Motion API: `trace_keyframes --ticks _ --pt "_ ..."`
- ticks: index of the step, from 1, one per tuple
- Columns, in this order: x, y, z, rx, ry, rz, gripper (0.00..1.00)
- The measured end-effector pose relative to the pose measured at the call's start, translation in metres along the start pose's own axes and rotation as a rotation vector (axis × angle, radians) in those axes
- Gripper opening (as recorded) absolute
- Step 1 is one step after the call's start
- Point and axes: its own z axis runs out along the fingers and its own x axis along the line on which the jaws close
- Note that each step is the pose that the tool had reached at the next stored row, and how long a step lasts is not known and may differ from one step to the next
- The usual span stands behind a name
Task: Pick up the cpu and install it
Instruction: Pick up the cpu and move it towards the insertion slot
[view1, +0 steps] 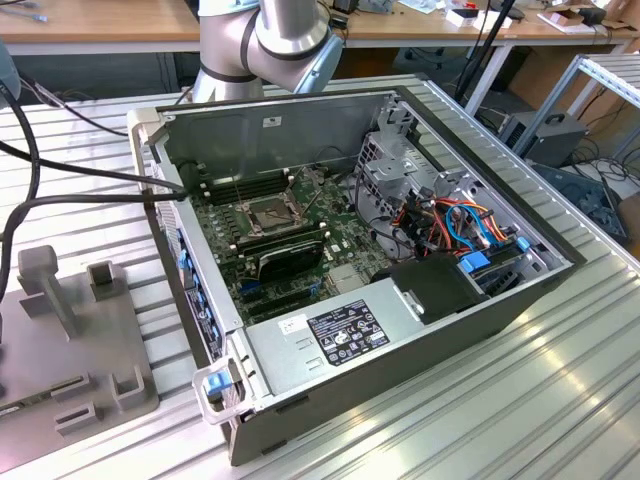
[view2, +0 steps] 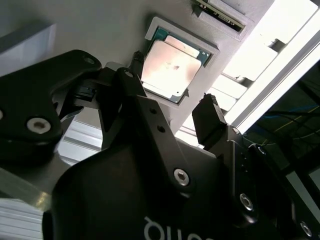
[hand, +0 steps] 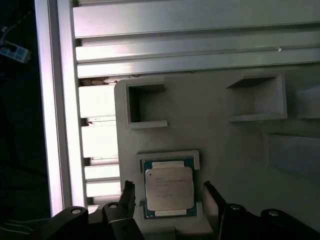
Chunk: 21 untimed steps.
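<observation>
The cpu (hand: 169, 188), a small square chip with a silver-grey metal top, lies flat in a shallow nest of the grey fixture plate (hand: 225, 135). It shows in both wrist views, cpu (view2: 170, 67) on the fixture plate (view2: 100, 30). My gripper (hand: 168, 194) is open and straddles the chip, one black finger (hand: 128, 196) on each side with a small gap to its edges. In the second wrist view the gripper (view2: 172, 82) hovers just above it. In the exterior view the green motherboard (view1: 300, 245) lies inside the open computer case (view1: 440, 330), its dark socket (view1: 272, 213) uncovered.
The grey fixture plate (view1: 70, 330) with raised blocks sits at the exterior view's left on the slatted aluminium table (view1: 520, 420). Black cables (view1: 60, 190) run to the case. A drive cage (view1: 400, 170), wiring (view1: 455, 225) and a power supply (view1: 340, 335) fill the case's right side.
</observation>
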Motion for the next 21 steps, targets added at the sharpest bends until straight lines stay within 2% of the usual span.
trace_keyframes --ticks 3,7,17,21 --pt "0.0 -0.0001 0.0047 0.0034 -0.0002 0.0 0.66" --pt "0.0 -0.0002 0.0081 0.0059 -0.0005 0.0 0.66" --pt "0.0 -0.0003 0.0106 0.0067 -0.0005 0.0 0.66" --pt "-0.0001 -0.0004 0.0135 0.0084 -0.0007 0.0 0.66"
